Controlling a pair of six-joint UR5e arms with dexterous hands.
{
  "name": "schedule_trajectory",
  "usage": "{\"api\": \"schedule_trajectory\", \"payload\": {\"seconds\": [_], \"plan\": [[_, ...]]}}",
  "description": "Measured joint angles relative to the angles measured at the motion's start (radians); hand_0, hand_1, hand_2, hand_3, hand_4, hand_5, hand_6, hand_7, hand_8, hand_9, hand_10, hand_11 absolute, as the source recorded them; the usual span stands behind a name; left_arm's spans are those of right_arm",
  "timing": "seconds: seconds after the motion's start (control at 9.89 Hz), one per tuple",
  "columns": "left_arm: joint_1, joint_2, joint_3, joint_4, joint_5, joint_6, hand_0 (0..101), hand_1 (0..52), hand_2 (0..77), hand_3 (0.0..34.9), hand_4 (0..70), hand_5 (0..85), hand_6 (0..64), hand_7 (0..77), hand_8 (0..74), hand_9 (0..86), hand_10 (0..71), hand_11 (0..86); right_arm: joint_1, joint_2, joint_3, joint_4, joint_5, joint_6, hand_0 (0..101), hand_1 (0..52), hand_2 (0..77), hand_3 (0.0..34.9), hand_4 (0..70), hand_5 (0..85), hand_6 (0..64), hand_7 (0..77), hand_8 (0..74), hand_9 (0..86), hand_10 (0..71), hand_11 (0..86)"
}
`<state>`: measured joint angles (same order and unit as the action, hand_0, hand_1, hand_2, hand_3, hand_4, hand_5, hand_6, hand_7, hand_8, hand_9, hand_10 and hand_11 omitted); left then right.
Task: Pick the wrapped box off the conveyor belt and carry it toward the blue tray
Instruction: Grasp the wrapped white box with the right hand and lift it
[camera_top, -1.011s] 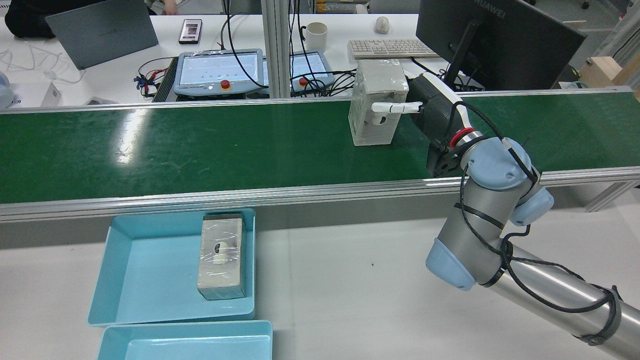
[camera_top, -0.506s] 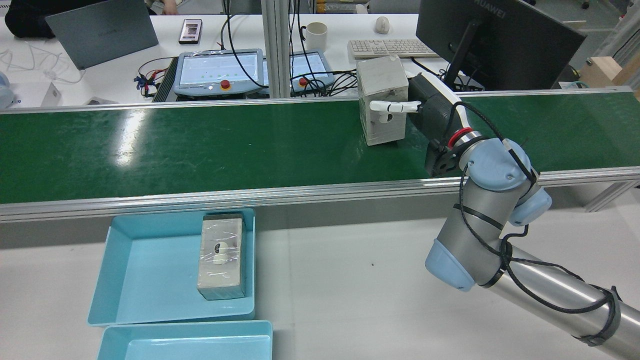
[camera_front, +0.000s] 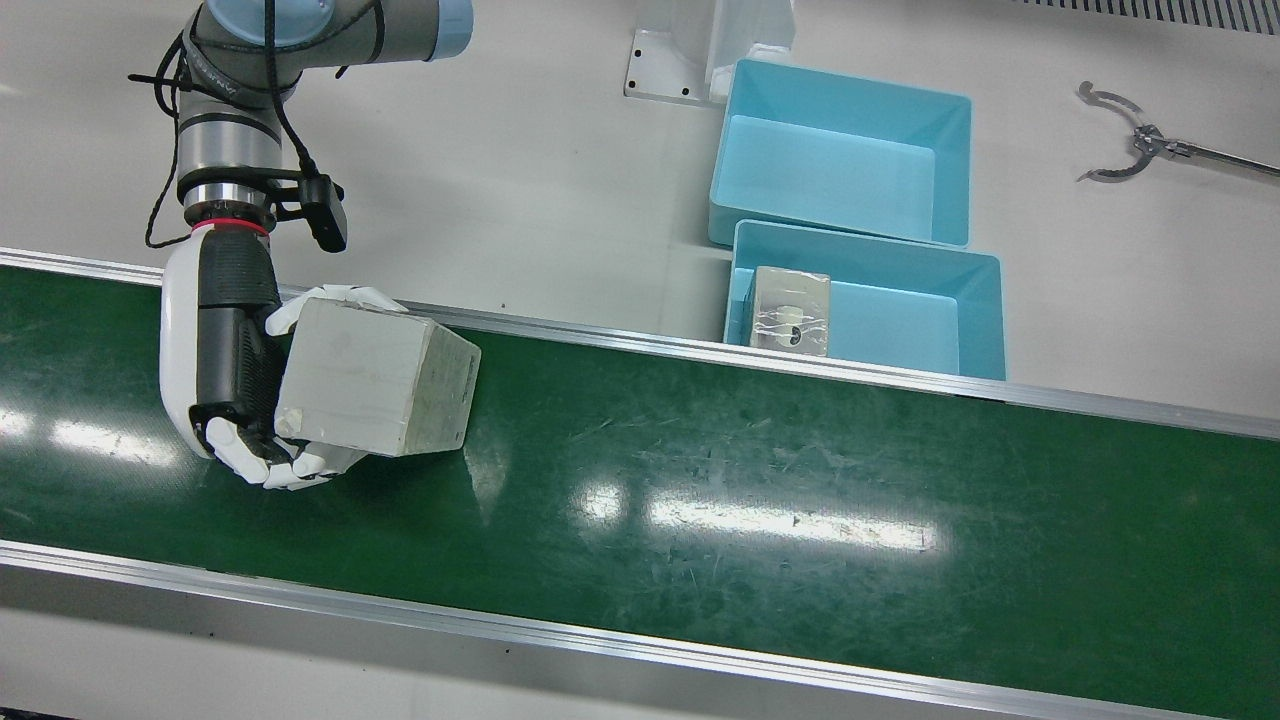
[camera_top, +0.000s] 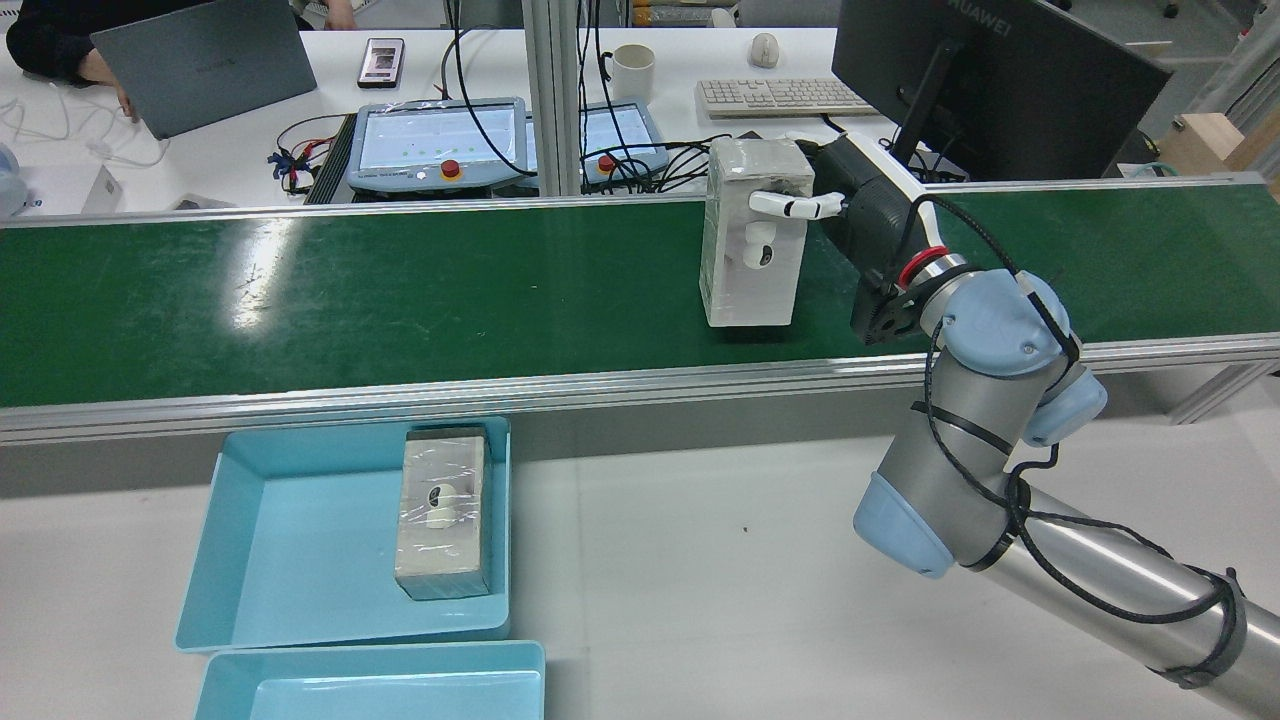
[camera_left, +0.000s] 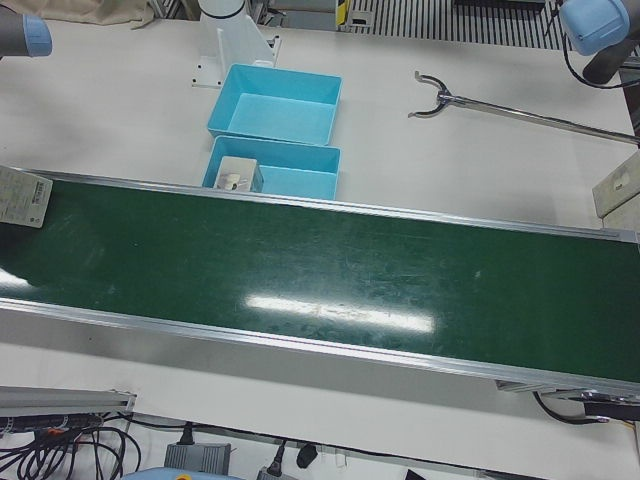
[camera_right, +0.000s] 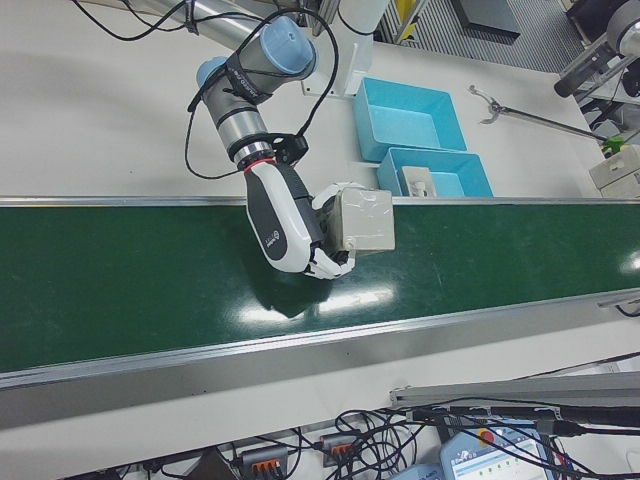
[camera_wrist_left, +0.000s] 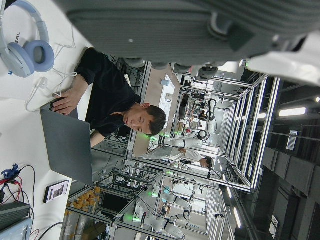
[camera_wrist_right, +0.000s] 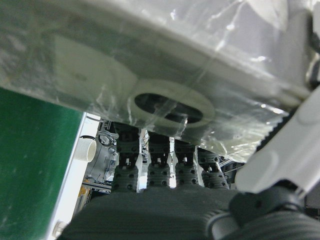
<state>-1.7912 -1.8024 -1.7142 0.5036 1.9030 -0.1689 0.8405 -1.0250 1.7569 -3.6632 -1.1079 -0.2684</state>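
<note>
Carrying now, front view: right hand (camera_front: 245, 400) clamped round box (camera_front: 375, 375) above belt (camera_front: 700, 480); best kept firm (wrap looks slippery) while swinging toward tray (camera_front: 900, 300). Rear view: box (camera_top: 750, 235) hanging clear over its shadow, raised and nearer the belt's near edge than a second ago. Left-front view: left hand unseen, state unknowable.

A: How is the right arm (camera_top: 1010, 520) built?
B: Silver tubes are joined by pale blue caps; a black cable is strapped along it.
A: And the right hand (camera_front: 225, 360)?
B: A black palm, white shell and fingers are seen, above what appears a red wrist ring.
</note>
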Motion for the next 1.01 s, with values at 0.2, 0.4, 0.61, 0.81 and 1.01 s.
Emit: {"api": "schedule_trajectory", "payload": {"seconds": [0.2,0.4,0.61,0.81,1.01], "plan": [[0.000,0.000,0.000,0.000,0.000,0.000,0,0.0,0.5,0.0,0.0,1.1,0.0,0.0,0.0,0.0,0.5,0.0,0.016,0.016,0.033,0.000,-0.001,-0.002,43,0.0,32.2,0.0,30.5,57.3,42.0,45.3,55.6,45.3,56.2,39.3],[0.000,0.000,0.000,0.000,0.000,0.000,0,0.0,0.5,0.0,0.0,1.1,0.0,0.0,0.0,0.0,0.0,0.0,0.022,0.041,0.075,0.000,-0.001,-0.008,40,0.0,37.6,0.0,31.1,66.0,46.4,56.7,64.4,56.2,62.2,55.1],[0.000,0.000,0.000,0.000,0.000,0.000,0,0.0,0.5,0.0,0.0,1.1,0.0,0.0,0.0,0.0,0.0,0.0,0.002,0.073,0.120,0.000,0.008,-0.012,42,0.0,42.5,0.0,31.1,72.5,50.7,69.3,69.3,69.3,63.3,72.0],[0.000,0.000,0.000,0.000,0.000,0.000,0,0.0,0.5,0.0,0.0,1.1,0.0,0.0,0.0,0.0,0.5,0.0,-0.065,0.116,0.163,0.007,0.048,-0.022,42,0.0,43.1,0.0,31.6,72.5,52.9,69.8,69.8,70.9,60.0,70.4],[0.000,0.000,0.000,0.000,0.000,0.000,0,0.0,0.5,0.0,0.0,1.1,0.0,0.0,0.0,0.0,0.0,0.0,-0.185,0.161,0.188,0.030,0.116,-0.052,41,0.0,43.1,0.0,31.6,72.5,52.9,69.3,69.8,70.4,58.4,70.4]]}}
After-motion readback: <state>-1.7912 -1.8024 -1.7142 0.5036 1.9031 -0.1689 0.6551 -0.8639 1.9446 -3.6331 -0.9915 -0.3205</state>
